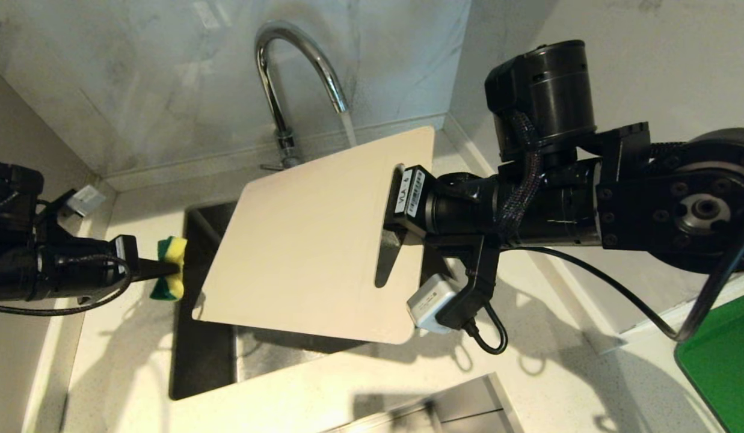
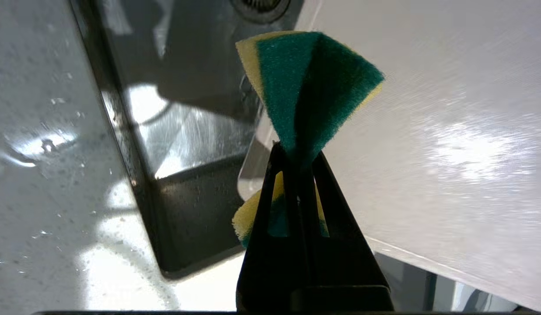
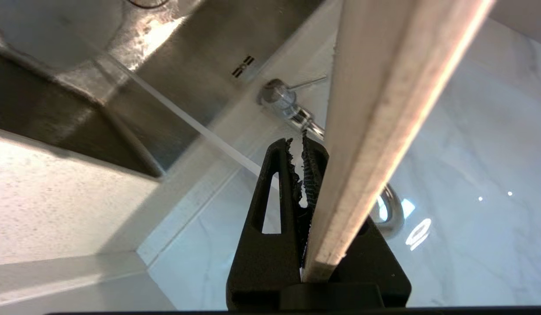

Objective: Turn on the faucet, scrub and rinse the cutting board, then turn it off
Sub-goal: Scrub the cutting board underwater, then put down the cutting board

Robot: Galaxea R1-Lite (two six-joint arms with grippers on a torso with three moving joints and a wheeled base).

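1. Sink (image 1: 203,361): dark steel basin set into the bench, drain visible in the left wrist view.
2. Bench (image 1: 359,391): pale, speckled, wet beside the sink.
3. Sponge (image 1: 170,267): yellow-green, pinched, at the sink's left rim.
4. Green board (image 1: 723,361): flat on the bench, far right.
5. Wall (image 1: 137,78): grey marble.

You could not see most of the sink (image 1: 203,355): the cutting board (image 1: 311,240) covered its middle. The board hid where the faucet (image 1: 281,72) stream landed. Right of the sink, the green board (image 1: 723,361) was cut off by the frame edge.

Pale marble walls (image 1: 137,78) meet in a corner above a speckled white countertop (image 1: 323,397) under bright overhead light.
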